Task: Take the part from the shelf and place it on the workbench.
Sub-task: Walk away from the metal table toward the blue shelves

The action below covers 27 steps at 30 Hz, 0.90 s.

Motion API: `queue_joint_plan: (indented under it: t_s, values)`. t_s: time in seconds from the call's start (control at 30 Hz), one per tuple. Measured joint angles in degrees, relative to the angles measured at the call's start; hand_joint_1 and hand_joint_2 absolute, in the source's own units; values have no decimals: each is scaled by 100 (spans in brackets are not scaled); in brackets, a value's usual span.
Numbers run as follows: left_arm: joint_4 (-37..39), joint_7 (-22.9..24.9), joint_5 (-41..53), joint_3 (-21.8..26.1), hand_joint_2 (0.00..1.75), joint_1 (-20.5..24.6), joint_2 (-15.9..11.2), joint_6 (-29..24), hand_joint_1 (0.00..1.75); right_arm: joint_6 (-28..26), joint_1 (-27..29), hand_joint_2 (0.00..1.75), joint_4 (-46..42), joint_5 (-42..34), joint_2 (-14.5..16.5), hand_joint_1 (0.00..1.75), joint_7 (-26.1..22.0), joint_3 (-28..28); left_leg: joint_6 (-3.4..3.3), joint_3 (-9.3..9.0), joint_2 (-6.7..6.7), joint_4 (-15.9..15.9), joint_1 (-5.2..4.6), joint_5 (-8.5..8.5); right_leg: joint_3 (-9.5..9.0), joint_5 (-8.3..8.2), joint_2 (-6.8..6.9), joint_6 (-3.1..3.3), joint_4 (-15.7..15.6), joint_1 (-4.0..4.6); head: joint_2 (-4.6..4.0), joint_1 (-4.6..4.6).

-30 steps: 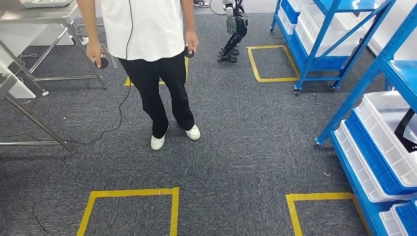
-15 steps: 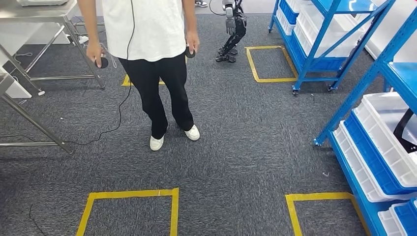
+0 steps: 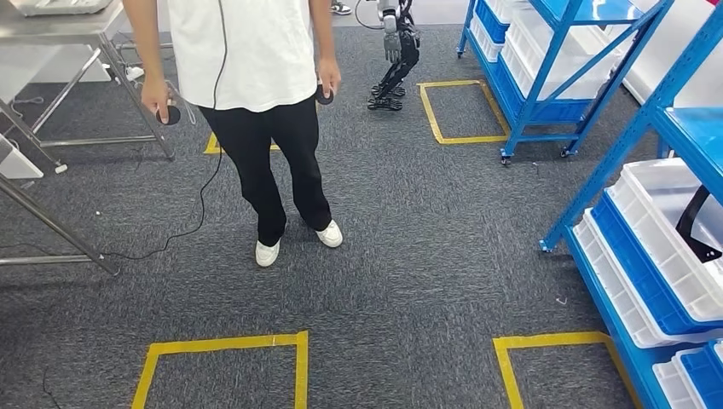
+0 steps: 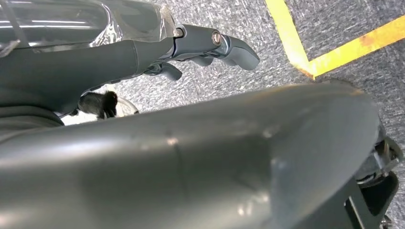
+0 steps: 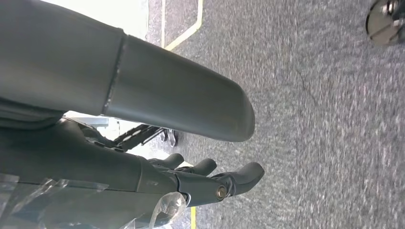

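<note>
Clearly the approach step: nothing has been picked, and both arms hang at the robot's sides. In the left wrist view the left hand (image 4: 210, 47) points down at grey carpet with fingers extended, loosely apart, holding nothing; the right hand (image 5: 205, 179) looks the same in the right wrist view, fingers out and empty. From the head view, the blue shelf (image 3: 635, 136) stands on the right with white bins (image 3: 673, 230) on blue trays, and a black curved item (image 3: 695, 223) lies in the nearest bin; that is probably the part, but I cannot tell for sure. A second blue rack (image 3: 546, 68) stands further back. The metal workbench (image 3: 60, 34) is at the far left, well apart from the shelf. A person (image 3: 247, 102) in a white shirt stands between them, holding a black controller (image 3: 169, 113) in each hand with a cable (image 3: 200, 196) trailing to the floor. Yellow tape squares (image 3: 226, 345) mark standing spots on the carpet. Next move, as I judge it: turn right to face the shelf, get near the bin, raise one arm over the rim with fingers kept apart. Risk: the person stands in the likely carry path to the workbench.
</note>
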State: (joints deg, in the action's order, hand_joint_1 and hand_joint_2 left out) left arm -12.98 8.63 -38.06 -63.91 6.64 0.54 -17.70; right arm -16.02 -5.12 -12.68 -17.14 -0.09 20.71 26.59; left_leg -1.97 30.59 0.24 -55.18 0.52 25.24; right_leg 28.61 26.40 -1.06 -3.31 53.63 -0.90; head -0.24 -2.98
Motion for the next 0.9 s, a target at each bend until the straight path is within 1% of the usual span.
queue_joint_plan:
  t_s: [0.07, 0.1, 0.13, 0.17, 0.2, 0.23, 0.27, 0.3, 0.33, 0.37, 0.4, 0.43, 0.47, 0.53, 0.6, 0.63, 0.67, 0.7, 0.73, 0.77, 0.8, 0.83, 0.87, 0.9]
  values:
    - [0, 0, 1, -5, 0, -1, 1, -9, 0, -1, -2, 0, -1, -16, -1, 0, -8, 7, -101, -19, -3, 15, -28, -3, -11, 32, 4, -72, 16, -36, 0, 7]
    - [0, -1, 1, -8, 0, 0, 0, -16, 0, -1, -1, 0, 0, -23, 1, 0, -10, 11, -148, -38, -2, 27, -34, -6, 29, 102, 14, -96, 126, -52, 0, 10]
    - [0, -2, 2, -13, 0, 2, -1, -22, 0, -1, -1, 0, 0, -27, 2, 0, -11, 17, -190, -59, 1, 38, -35, -8, 135, 236, 26, -114, 367, -61, 0, 13]
    - [0, -3, 3, -20, 0, 3, -1, -26, 0, -1, 1, 0, 1, -28, 4, 0, -12, 22, -225, -77, 6, 42, -41, 0, 314, 416, 39, -117, 737, -63, 0, 16]
    - [0, -4, 3, -27, 0, 2, -1, -29, 0, -1, 2, 0, 0, -30, 6, 0, -15, 26, -252, -85, 12, 41, -57, 15, 549, 611, 48, -117, 1180, -58, 0, 19]
    - [0, -5, 4, -34, 0, 0, 0, -28, 0, -1, 3, 0, 0, -31, 5, 0, -18, 28, -273, -97, 18, 40, -76, 30, 777, 747, 50, -115, 1586, -51, 0, 19]
    - [0, -6, 6, -39, 0, -2, 1, -27, 0, -1, 7, 0, 0, -31, 3, 0, -20, 30, -289, -115, 20, 39, -94, 48, 938, 779, 51, -107, 1830, -40, 0, 18]
    - [0, -6, 9, -43, 0, -4, 1, -26, 0, -1, 12, 0, 0, -32, 1, 0, -21, 31, -299, -145, 17, 39, -107, 71, 987, 686, 51, -91, 1841, -27, 0, 17]
    - [0, -7, 11, -44, 0, -6, 1, -25, 0, -1, 17, 0, 1, -32, -2, 0, -21, 32, -301, -186, 12, 38, -116, 98, 918, 485, 52, -66, 1611, -13, 0, 17]
    - [0, -7, 15, -45, 0, -6, 1, -25, 0, -1, 22, 0, 1, -32, -4, 0, -20, 32, -295, -235, 7, 38, -120, 132, 756, 224, 57, -34, 1200, 2, 0, 17]
    - [0, -7, 19, -45, 0, -5, 1, -25, 0, -1, 29, 0, 1, -32, -8, 0, -19, 32, -279, -272, 4, 37, -127, 169, 571, 12, 68, 0, 771, 21, 0, 17]
    - [0, -8, 21, -46, 0, -2, 1, -25, 0, -1, 30, 0, 1, -32, -12, 0, -18, 32, -258, -294, 5, 33, -140, 207, 426, -123, 80, 27, 438, 42, 0, 16]
    - [0, -8, 22, -46, 0, 0, 1, -25, 0, -1, 31, 0, 1, -32, -15, 0, -16, 32, -239, -303, 8, 28, -152, 236, 340, -180, 91, 45, 242, 61, 0, 15]
    - [0, -9, 22, -46, 0, 4, 1, -25, 0, -1, 28, 0, 1, -32, -18, 0, -16, 32, -219, -298, 11, 21, -171, 263, 311, -166, 98, 54, 173, 81, 0, 14]
    - [0, -9, 22, -46, 0, 5, 1, -25, 0, -1, 26, 0, 1, -32, -17, 0, -16, 32, -216, -299, 9, 22, -170, 266, 314, -168, 98, 55, 172, 83, 0, 15]
    - [0, -9, 21, -46, 0, 8, 1, -24, 0, -2, 22, 0, 1, -32, -16, 0, -18, 33, -200, -303, 11, 29, -160, 277, 316, -159, 91, 69, 172, 87, 0, 15]
    - [0, -11, 19, -48, 0, 11, 1, -21, 0, -4, 19, 0, 1, -33, -14, 0, -20, 36, -147, -224, 8, -160, -142, 386, 288, -139, 88, 113, 154, 77, 0, 11]
    - [0, -13, 18, -49, 0, 12, 1, -18, 0, -7, 16, 0, 1, -33, -12, 0, -21, 40, -89, -65, 6, -489, -117, 549, 253, -110, 85, 159, 138, 66, 0, 7]
    - [0, -15, 16, -51, 0, 10, 1, -15, 0, -10, 14, 0, 1, -34, -11, 0, -23, 44, -25, 163, 5, -933, -89, 741, 209, -74, 80, 206, 121, 55, 0, 2]
    - [0, -17, 14, -53, 0, 3, 1, -13, 0, -11, 14, 0, 1, -34, -12, 0, -23, 48, 29, 445, 1, -1447, -65, 922, 154, -38, 77, 238, 103, 40, 0, -2]
    - [0, -16, 14, -54, 0, -7, 1, -11, 0, -11, 15, 0, 1, -34, -15, 0, -23, 49, 48, 655, 1, -1751, -45, 973, 117, -4, 68, 236, 103, 40, 0, -2]
    - [0, -16, 14, -54, 0, -15, 0, -10, 0, -11, 17, 0, 1, -34, -19, 0, -22, 50, 60, 765, 2, -1840, -28, 902, 69, 33, 55, 228, 103, 38, 0, -3]
    - [0, -14, 14, -55, 0, -18, -2, -9, 0, -11, 19, 0, 1, -34, -21, 0, -21, 53, 65, 750, 2, -1665, -16, 704, 6, 76, 41, 212, 103, 35, 0, -3]
    - [0, -9, 13, -55, 0, -18, -3, -5, 0, -10, 21, 0, 1, -34, -22, 0, -19, 58, 63, 630, 2, -1289, -8, 431, -65, 122, 29, 191, 103, 29, 0, -3]
